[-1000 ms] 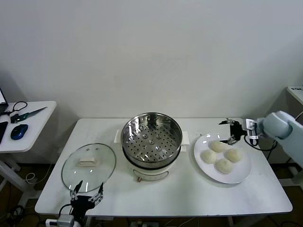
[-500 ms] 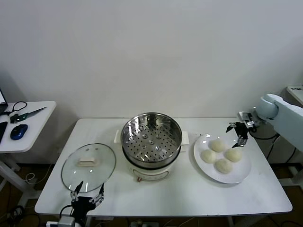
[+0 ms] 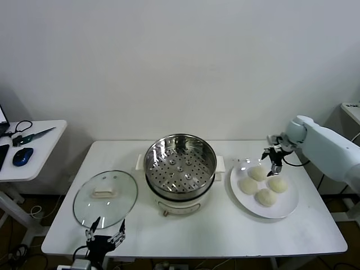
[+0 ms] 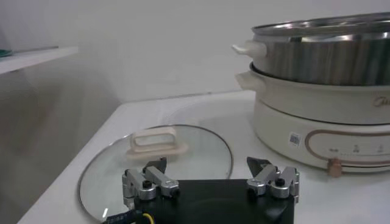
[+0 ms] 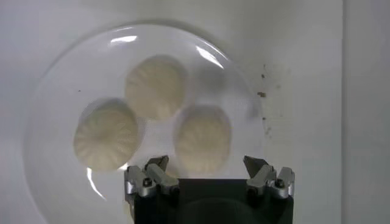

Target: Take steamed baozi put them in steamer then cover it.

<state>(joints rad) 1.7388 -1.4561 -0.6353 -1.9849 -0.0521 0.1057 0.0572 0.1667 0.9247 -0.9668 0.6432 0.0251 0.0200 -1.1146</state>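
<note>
Several cream-white baozi [image 3: 258, 174] lie on a white plate [image 3: 286, 209] at the table's right. My right gripper [image 3: 272, 160] hovers open and empty just above the plate's far edge, over the far buns. In the right wrist view three baozi [image 5: 203, 139] show below its open fingers [image 5: 155, 166]. The steel steamer [image 3: 180, 160] on its cream base stands open at the table's middle, its perforated tray bare. The glass cover [image 3: 105, 197] with its cream handle lies flat at the front left. My left gripper [image 3: 104, 232] is open and parked at the front edge by the cover [image 4: 157, 161].
A side table [image 3: 35, 147] to the left holds a blue mouse [image 3: 21, 156] and cables. A wall stands right behind the table. In the left wrist view the steamer [image 4: 323, 79] rises beside the cover.
My right gripper has swung from the plate's far right side leftward, to above the far buns. The left arm, steamer, cover and baozi have not moved.
</note>
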